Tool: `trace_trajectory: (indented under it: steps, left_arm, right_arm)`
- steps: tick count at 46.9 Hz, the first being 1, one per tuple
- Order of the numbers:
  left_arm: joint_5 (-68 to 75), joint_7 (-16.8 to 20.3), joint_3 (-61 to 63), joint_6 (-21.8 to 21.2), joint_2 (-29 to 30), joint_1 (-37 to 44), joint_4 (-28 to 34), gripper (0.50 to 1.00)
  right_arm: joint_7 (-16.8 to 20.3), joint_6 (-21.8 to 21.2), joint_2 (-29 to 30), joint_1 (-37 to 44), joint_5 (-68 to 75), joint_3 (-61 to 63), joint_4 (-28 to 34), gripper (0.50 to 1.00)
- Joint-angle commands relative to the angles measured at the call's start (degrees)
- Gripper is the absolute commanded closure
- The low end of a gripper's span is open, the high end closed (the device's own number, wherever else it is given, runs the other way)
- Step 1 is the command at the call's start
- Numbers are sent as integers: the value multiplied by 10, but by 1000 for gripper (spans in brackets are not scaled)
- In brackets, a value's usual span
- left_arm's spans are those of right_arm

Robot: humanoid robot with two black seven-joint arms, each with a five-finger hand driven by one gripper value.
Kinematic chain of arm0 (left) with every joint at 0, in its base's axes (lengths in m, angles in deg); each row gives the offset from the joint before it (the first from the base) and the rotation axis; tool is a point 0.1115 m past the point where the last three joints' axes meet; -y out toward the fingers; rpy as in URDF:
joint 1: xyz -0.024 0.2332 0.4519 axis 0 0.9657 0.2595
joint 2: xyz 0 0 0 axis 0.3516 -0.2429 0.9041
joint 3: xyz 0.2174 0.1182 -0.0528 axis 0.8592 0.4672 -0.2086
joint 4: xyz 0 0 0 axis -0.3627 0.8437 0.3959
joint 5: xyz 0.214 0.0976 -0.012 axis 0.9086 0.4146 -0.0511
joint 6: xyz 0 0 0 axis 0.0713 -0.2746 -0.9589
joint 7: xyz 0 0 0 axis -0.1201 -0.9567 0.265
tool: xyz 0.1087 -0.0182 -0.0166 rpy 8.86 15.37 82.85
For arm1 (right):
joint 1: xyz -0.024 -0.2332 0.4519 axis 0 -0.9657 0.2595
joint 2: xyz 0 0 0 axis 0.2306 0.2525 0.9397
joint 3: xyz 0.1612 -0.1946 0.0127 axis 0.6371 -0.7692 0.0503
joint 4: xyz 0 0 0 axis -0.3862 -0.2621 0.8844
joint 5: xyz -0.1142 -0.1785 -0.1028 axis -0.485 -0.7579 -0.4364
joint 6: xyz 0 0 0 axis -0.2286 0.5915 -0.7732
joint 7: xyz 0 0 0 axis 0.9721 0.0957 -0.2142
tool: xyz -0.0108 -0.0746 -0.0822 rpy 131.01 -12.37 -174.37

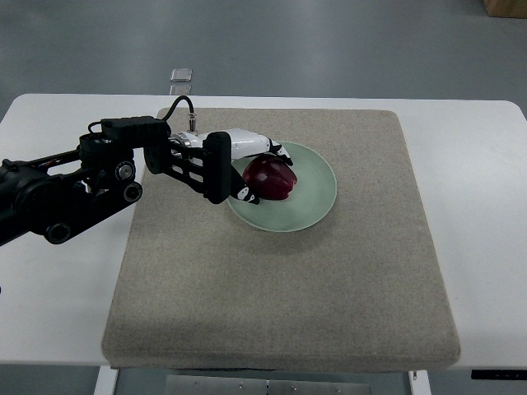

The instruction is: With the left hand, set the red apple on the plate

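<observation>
1. A white table (478, 206) fills most of the top view, and a big tan mat (329, 280) lies on it.
2. The mat reaches close to the near edge of the table. Strips of bare white table show on the left, the right and the far side.
3. A light green plate (317, 202) sits on the far middle part of the mat, well away from every mat edge.
4. The red apple (270, 178) is on the left half of the plate.
5. The left hand (251, 169) comes in from the left side on a black arm (74, 185). Its white fingers (247, 141) curl around the apple, one over the far side and one by the near side, so it is gripping the apple.
6. The hand and wrist cover the plate's left rim.
7. The right half of the plate is bare.
8. The mat in front of the plate and to its right has lots of open room.
9. Past the far table edge is a grey floor (329, 41) with a small shiny thing (182, 75) on it. A brown box corner (506, 6) shows at the top right.
</observation>
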Motion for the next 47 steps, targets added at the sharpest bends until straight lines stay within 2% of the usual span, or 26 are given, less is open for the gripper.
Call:
trace_trajectory:
  steps: [1, 8, 12, 22, 31, 40, 47]
  left_arm:
    - [-3, 0, -1, 0, 1, 1, -2, 508]
    - [-56, 2, -19, -12, 10, -3, -3, 506]
    - [-175, 6, -48, -30, 25, -4, 5, 506]
    - [-419, 6, -52, -28, 83, -15, 48, 506]
    - [-581, -3, -74, -29, 89, -15, 106, 504]
    - [-696, -16, -99, -18, 90, -15, 154, 504]
    - [-792, -43, -120, 23, 91, -13, 195, 504]
  right_arm:
    - [0, 0, 0, 0, 0, 0, 0, 570]
    - [0, 0, 0, 0, 0, 0, 0, 570]
    - [0, 0, 0, 0, 0, 0, 0, 572]
    - [0, 0, 0, 0, 0, 0, 0, 572]
    - [0, 0, 0, 0, 0, 0, 0, 572]
    - [0, 0, 0, 0, 0, 0, 0, 570]
    - [0, 0, 0, 0, 0, 0, 0, 572]
